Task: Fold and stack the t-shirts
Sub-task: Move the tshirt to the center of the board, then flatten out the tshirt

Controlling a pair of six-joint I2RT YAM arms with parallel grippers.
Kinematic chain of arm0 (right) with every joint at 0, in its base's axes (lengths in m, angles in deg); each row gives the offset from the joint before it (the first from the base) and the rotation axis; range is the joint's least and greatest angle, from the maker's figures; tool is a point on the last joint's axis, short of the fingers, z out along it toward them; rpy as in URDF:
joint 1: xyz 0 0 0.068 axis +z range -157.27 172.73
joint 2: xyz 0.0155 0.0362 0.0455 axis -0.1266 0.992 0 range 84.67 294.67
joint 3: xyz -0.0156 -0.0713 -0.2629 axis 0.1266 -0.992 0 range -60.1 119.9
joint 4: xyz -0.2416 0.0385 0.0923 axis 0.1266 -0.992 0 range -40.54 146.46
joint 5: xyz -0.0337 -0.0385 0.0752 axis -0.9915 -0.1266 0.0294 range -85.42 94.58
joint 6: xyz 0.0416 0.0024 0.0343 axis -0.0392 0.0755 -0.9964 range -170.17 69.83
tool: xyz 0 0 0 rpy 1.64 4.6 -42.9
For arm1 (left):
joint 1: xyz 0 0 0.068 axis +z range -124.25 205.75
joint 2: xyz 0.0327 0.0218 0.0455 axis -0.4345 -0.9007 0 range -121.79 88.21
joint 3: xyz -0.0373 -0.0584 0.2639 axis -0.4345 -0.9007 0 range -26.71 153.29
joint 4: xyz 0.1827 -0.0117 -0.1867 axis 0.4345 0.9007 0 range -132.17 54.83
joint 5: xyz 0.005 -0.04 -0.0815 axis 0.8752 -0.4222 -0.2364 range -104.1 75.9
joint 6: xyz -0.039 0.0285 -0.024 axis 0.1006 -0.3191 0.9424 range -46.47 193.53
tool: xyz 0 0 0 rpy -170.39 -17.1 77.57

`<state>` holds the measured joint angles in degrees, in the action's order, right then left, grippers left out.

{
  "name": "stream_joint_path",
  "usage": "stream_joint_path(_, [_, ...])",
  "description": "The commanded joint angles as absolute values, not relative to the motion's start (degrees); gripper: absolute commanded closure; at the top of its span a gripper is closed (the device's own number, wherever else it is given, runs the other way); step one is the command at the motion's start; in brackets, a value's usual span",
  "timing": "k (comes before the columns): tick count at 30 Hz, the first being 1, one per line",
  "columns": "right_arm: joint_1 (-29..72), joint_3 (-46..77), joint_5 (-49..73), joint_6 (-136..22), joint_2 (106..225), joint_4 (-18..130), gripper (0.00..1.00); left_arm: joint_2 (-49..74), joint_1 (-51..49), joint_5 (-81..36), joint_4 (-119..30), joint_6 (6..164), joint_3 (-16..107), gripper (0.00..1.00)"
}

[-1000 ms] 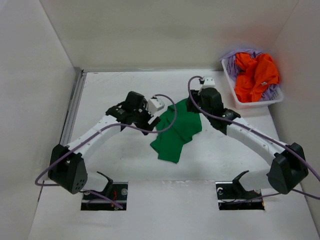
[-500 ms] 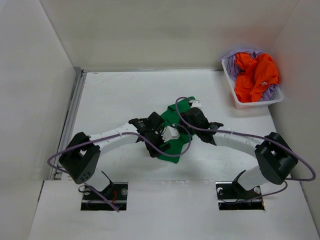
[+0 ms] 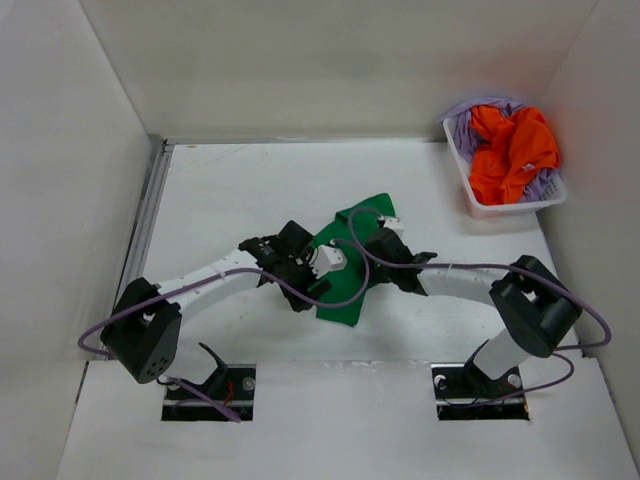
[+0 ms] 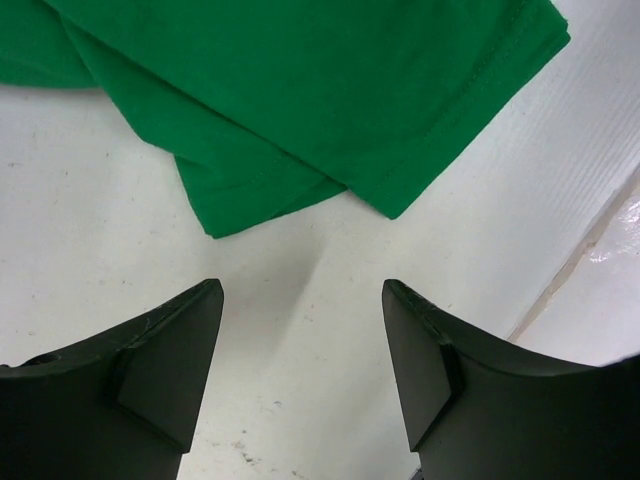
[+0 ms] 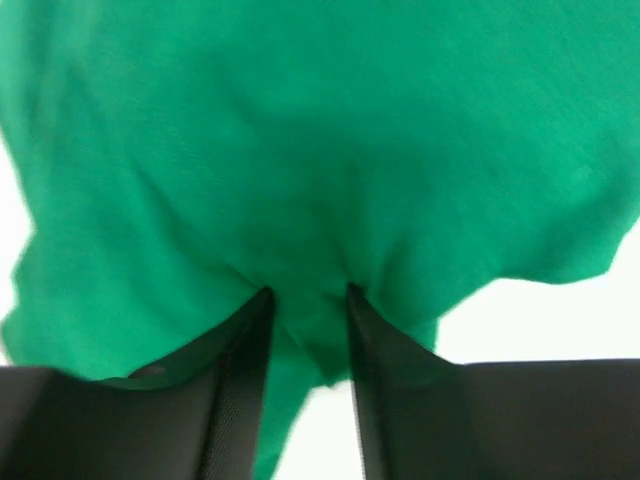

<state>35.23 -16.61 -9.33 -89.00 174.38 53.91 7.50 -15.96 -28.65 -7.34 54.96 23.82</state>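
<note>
Green t-shirt [image 3: 345, 300] lies mid-worktop [image 3: 230, 190], right claw [image 5: 307, 295] closing on its bunched cloth, left claw [image 4: 300, 290] gaping over bare surface just short of its hem, while orange t-shirt [image 3: 512, 150] and lavender t-shirt [image 3: 468, 126] fill the basket [image 3: 512, 208] at 2 o'clock.

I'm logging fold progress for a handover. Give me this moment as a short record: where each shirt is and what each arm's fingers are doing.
green t-shirt: loosely bunched on the table, between the two arms
right gripper: fingers closing on a bunch of the green t-shirt
left gripper: fingers apart, nothing between them, over bare table just short of the shirt's hem
orange t-shirt: crumpled in the white basket, far right
lavender t-shirt: same basket, mostly under the orange one
stack: none yet
</note>
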Motion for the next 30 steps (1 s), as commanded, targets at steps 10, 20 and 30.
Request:
stream_joint_path(10, [34.7, -20.2, -11.8, -90.9, 168.5, 53.1, 1.0, 4.1, -20.1, -26.6, -11.2, 54.1, 27.3, 0.35])
stream_joint_path(20, [28.3, -22.2, -15.5, -90.8, 150.3, 45.7, 1.0, -2.9, -21.2, -27.3, -14.0, 53.2, 32.3, 0.34])
stream_joint_path(30, [21.5, -23.4, -11.5, -89.8, 143.2, 43.5, 1.0, -9.4, -24.7, -27.9, -15.2, 50.5, 42.0, 0.3])
